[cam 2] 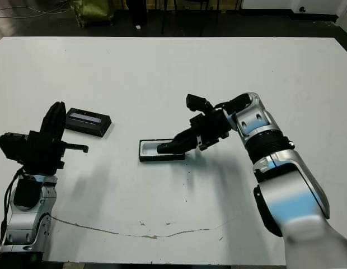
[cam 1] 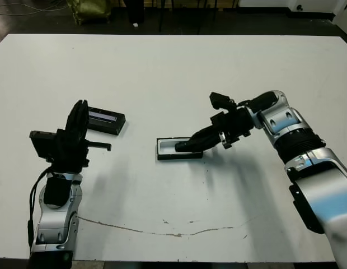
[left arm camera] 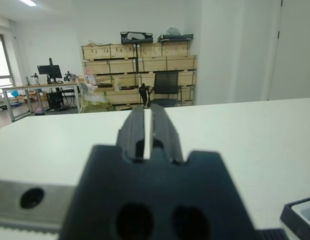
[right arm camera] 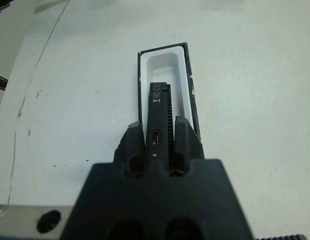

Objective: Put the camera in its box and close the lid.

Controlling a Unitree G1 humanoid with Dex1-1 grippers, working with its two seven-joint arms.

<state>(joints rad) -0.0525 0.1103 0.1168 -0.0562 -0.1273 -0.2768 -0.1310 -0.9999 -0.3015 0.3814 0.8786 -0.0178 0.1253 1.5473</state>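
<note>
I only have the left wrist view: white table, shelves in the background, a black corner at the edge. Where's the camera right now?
Observer: In the right end effector, which is shut on the camera and holding it over the box.
Operator: Is it seated in the box yet?
Observer: Not flat. In the right wrist view its far end angles into the white lining, and the near end is between the fingers.
Operator: And the lid?
Observer: On the table, beside the left end effector, apart from the box. The lid lies strip-side up, untouched.
</note>
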